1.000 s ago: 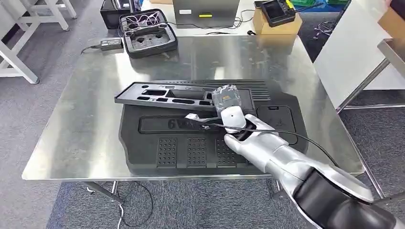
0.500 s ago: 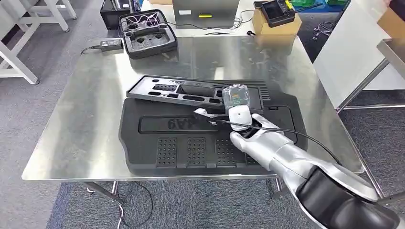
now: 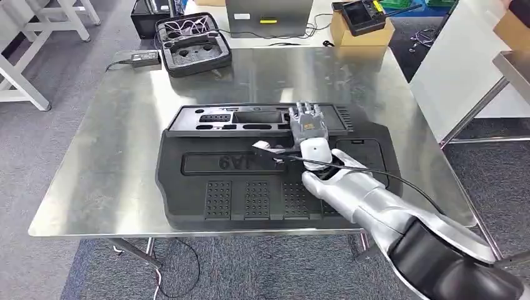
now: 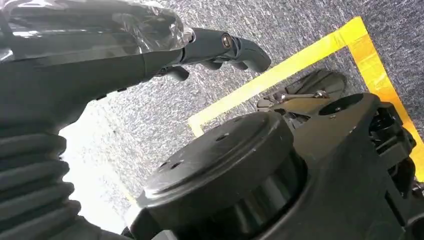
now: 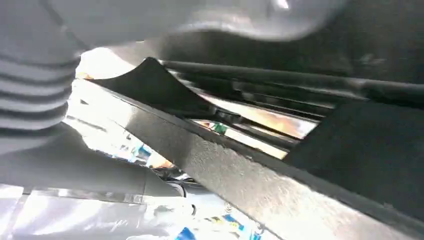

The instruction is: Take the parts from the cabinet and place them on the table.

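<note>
The right hand (image 3: 309,128) is open, fingers level, at the right end of the long black plastic slotted panel (image 3: 250,120); in the head view that panel lies flat along the far edge of the large black moulded part (image 3: 250,187) on the shiny steel table (image 3: 106,162). In the left wrist view, the left hand (image 4: 220,47) hangs over grey carpet, fingers loosely curled around nothing. The right wrist view shows the panel's dark ribbed edge (image 5: 280,190) close up.
</note>
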`<action>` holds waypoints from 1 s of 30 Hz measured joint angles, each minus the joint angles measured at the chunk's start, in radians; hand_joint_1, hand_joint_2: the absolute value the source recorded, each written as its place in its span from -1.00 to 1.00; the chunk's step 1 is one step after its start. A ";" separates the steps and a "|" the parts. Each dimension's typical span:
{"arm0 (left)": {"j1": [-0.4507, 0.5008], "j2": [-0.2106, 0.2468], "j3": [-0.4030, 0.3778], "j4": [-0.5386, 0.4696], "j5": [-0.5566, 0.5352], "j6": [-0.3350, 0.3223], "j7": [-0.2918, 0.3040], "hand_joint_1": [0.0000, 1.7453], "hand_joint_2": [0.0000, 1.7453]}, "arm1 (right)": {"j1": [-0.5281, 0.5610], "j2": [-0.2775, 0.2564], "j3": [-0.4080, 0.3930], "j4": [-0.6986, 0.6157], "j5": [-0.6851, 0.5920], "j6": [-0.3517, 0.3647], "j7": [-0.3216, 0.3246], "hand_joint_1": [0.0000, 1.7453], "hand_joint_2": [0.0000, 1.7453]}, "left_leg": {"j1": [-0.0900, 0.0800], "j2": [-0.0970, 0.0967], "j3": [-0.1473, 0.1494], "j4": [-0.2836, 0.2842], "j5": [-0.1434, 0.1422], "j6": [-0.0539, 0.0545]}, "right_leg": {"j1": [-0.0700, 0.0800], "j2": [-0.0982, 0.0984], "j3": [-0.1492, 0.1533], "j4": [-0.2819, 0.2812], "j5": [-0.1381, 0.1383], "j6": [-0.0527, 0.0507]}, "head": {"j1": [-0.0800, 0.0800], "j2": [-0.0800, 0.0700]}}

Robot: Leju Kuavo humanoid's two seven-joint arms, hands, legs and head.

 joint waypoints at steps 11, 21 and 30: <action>0.002 0.000 0.000 0.000 0.014 0.000 0.000 -1.00 -1.00 | -0.012 -0.023 0.002 -0.129 -0.142 0.158 -0.045 -1.00 -1.00 | 0.000 0.000 0.001 0.000 0.000 0.000 | 0.000 0.001 0.001 0.000 0.000 0.000 | -0.001 0.000; 0.006 0.000 0.001 0.000 0.031 -0.008 0.000 -1.00 -1.00 | -0.012 -0.150 0.002 -0.450 -0.105 0.252 0.091 -1.00 -1.00 | -0.001 0.001 0.002 0.000 0.000 0.000 | 0.000 0.002 0.001 0.000 0.000 0.000 | -0.001 0.000; 0.008 0.000 0.001 0.000 0.032 -0.009 0.000 -1.00 -1.00 | 0.006 -0.247 -0.030 -0.688 -0.077 0.299 0.096 -1.00 -1.00 | -0.002 0.003 0.002 0.000 0.000 0.000 | 0.000 0.003 0.001 0.000 0.000 0.000 | 0.000 0.000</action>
